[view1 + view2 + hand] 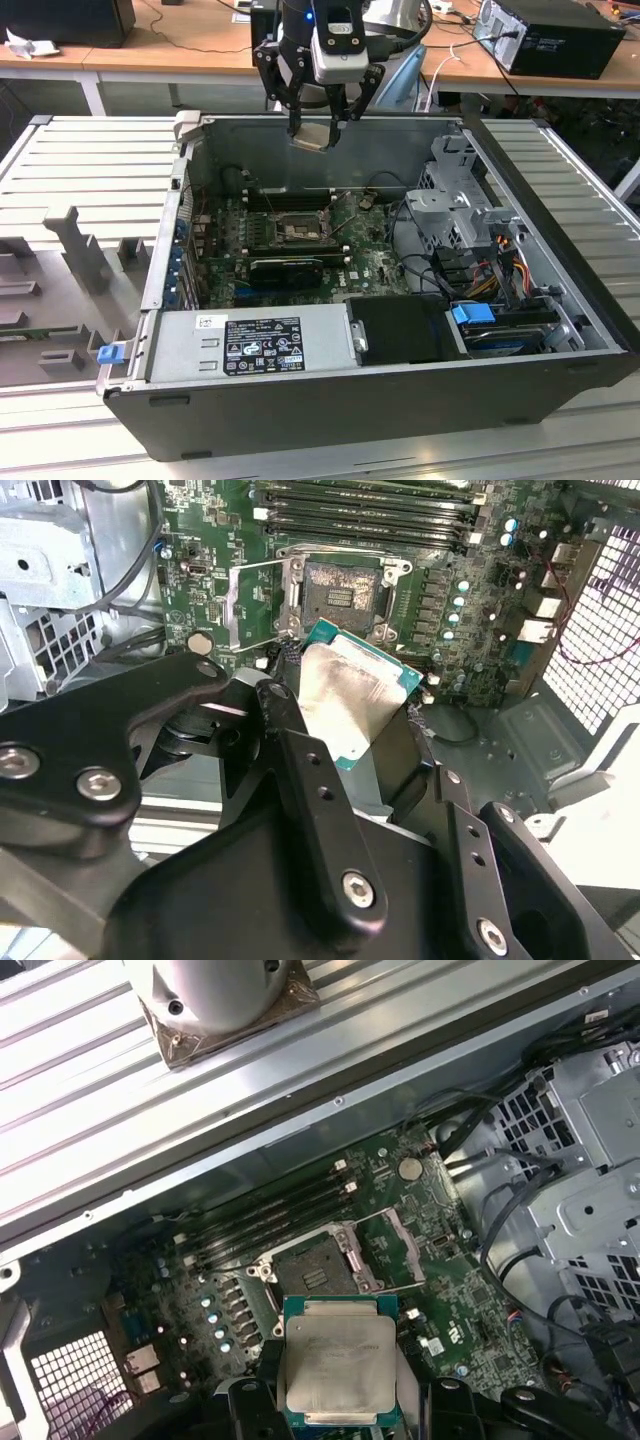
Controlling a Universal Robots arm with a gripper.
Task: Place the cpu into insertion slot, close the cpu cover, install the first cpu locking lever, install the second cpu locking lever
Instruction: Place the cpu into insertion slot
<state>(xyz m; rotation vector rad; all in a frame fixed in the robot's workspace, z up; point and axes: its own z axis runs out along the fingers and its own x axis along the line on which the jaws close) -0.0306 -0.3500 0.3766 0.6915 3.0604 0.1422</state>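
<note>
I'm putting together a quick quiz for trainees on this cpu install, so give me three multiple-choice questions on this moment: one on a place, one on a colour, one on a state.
1. Where is the cpu?
A. Seated in the insertion slot
B. Held by the gripper above the open case
C. Lying flat on the motherboard

2. What colour is the motherboard?
A. Red
B. White
C. Green

3. How does the cpu cover stand?
A. Swung open, off the insertion slot
B. Closed over the bare insertion slot
C. Closed over the cpu

Answers:
1 B: the exterior view shows the gripper clamped on the cpu in front of the case's far wall.
2 C: the board is green all around the socket in both wrist views.
3 A: the frame plate sits tipped aside, and the slot's centre lies uncovered.
</note>
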